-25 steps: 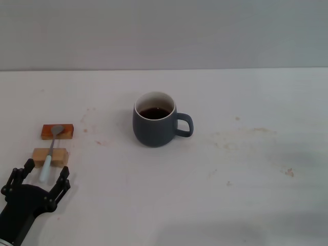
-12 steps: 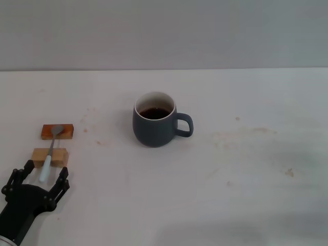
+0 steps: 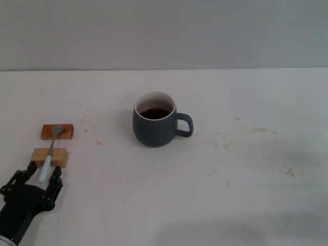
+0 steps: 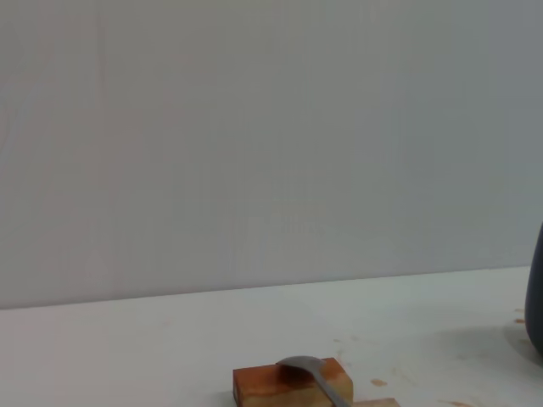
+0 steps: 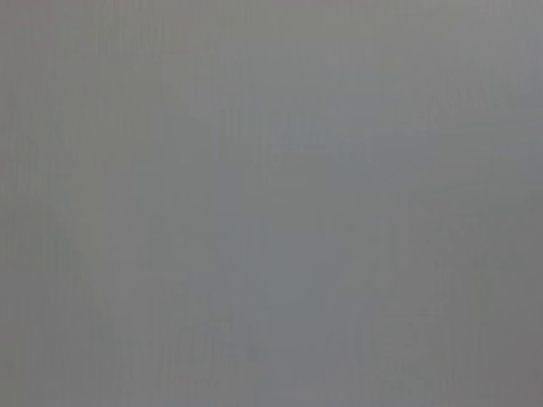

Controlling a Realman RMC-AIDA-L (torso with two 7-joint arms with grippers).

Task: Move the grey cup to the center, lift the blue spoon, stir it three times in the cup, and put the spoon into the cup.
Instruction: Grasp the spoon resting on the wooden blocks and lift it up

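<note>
The grey cup (image 3: 154, 128) stands upright at the table's middle, handle to the right, with dark liquid inside; a sliver of it shows in the left wrist view (image 4: 538, 297). The blue spoon (image 3: 47, 163) lies at the left across two wooden blocks, its metal bowl on the farther one; the bowl also shows in the left wrist view (image 4: 297, 366). My left gripper (image 3: 45, 170) sits low at the near left. Its fingers are open, one on each side of the end of the spoon's pale-blue handle. My right gripper is out of view; the right wrist view shows only flat grey.
The darker orange-brown block (image 3: 57, 131) and the lighter block (image 3: 50, 156) hold the spoon off the table (image 3: 246, 169). A plain grey wall runs behind the table's far edge. Faint reddish stains mark the tabletop.
My left gripper's fingers have drawn closer together around the spoon's handle end, and the gripper has shifted slightly left. The cup and spoon have not moved.
</note>
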